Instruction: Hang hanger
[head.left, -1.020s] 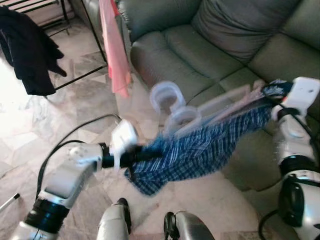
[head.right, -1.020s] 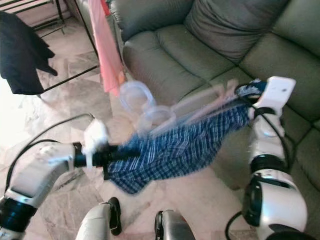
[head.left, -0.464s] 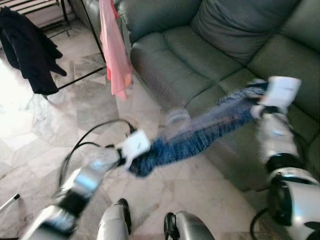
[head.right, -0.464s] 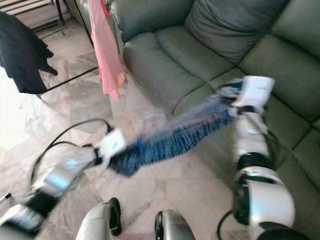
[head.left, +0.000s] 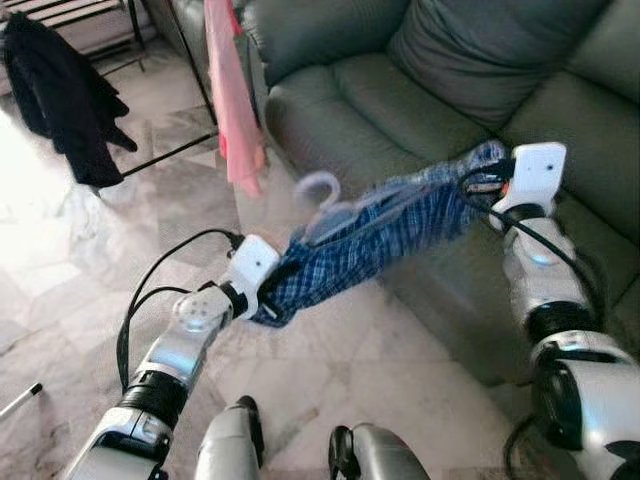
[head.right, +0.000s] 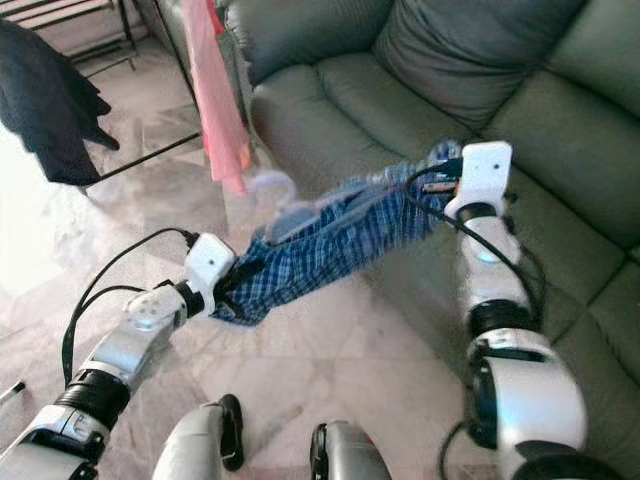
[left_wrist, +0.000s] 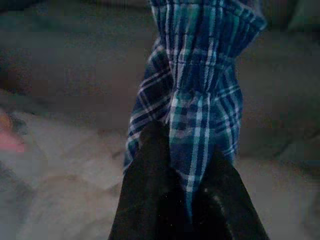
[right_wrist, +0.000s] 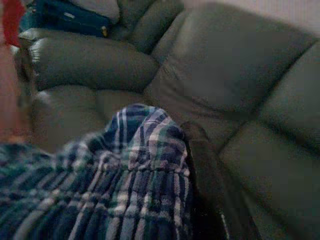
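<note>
Both pincers grip the blue plaid garment (head.left: 380, 235) stretched mid-air beside the sofa (head.left: 400, 120) — left pincer (head.left: 268, 292), right pincer (head.left: 487, 178). The pale, blurred hanger (head.left: 325, 200) apparently sits loosely inside — tilting could drop it.

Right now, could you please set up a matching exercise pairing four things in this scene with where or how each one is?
Things:
1. blue plaid garment
2. pink cloth
3. dark garment
4. hanger hook

Places or states:
A. draped over a rack at the robot's far left
B. stretched between the left gripper and the right gripper
C. sticking up above the plaid fabric
D. hanging down beside the sofa arm

Pairs: 1-B, 2-D, 3-A, 4-C
</note>
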